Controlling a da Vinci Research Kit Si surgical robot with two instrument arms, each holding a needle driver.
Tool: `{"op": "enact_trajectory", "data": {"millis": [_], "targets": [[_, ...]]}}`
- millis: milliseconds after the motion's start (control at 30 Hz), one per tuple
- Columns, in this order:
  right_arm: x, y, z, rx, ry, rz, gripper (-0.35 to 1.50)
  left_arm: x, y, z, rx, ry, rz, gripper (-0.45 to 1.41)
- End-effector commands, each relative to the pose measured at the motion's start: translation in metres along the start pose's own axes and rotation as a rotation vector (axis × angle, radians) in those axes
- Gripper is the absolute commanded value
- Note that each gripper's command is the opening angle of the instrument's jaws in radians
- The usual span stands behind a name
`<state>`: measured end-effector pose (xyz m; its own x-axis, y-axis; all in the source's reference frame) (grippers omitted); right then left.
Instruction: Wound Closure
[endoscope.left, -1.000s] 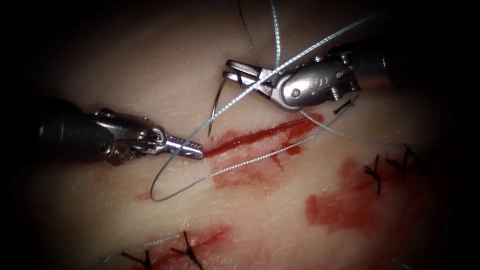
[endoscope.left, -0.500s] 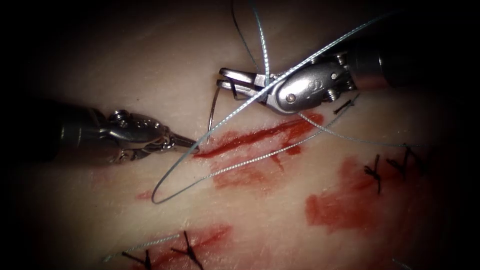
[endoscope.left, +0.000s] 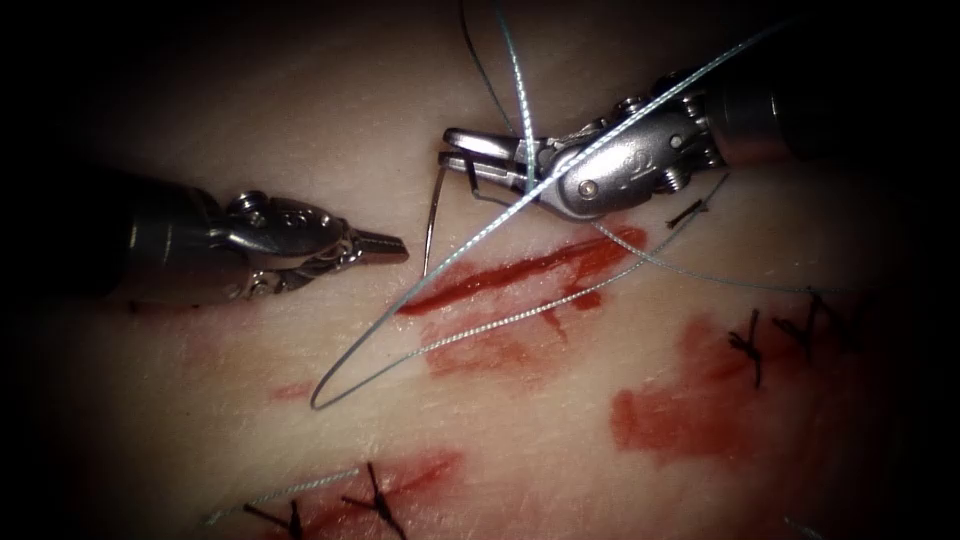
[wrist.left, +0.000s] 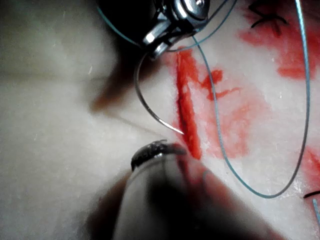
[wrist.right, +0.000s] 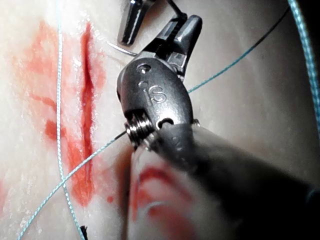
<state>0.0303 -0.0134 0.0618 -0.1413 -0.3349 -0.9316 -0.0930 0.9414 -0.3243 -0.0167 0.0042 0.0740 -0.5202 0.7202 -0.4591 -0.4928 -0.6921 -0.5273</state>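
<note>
Tissue (endoscope.left: 300, 130) carries cut (endoscope.left: 500, 275), red fluid (endoscope.left: 690, 410), thread (endoscope.left: 370, 350) loop.

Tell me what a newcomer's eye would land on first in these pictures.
First the red cut in the pale tissue, with the curved needle hanging just above its left end, tip clear of the tissue. The right tool holds the needle near its tail; the left tool, shut and empty, points at it.

Nothing of a room can be made out — the endoscope view falls off into a dark vignette at its edges, brightest light at centre.
</note>
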Motion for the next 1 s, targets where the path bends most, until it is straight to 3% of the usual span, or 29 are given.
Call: {"op": "enact_trajectory", "data": {"millis": [33,367,533,1000], "targets": [[-0.0003,-0.0001,0.0009,0.003,0.006,-0.007,-0.35,-0.0002,-0.0001,0.0007,0.009,-0.001,0.000,-0.25],[-0.0004,-0.0002,0.0009,0.032,0.010,-0.111,-0.35,-0.0017,-0.0009,0.0023,0.101,-0.012,0.055,-0.25],[-0.0005,-0.0006,0.0011,0.045,0.009,-0.131,-0.35,-0.0021,-0.0015,0.0029,0.146,-0.065,0.092,-0.25],[-0.0012,-0.0024,0.0015,0.077,0.005,-0.139,-0.35,-0.0023,-0.0017,0.0028,0.161,-0.073,0.082,-0.21]]}}
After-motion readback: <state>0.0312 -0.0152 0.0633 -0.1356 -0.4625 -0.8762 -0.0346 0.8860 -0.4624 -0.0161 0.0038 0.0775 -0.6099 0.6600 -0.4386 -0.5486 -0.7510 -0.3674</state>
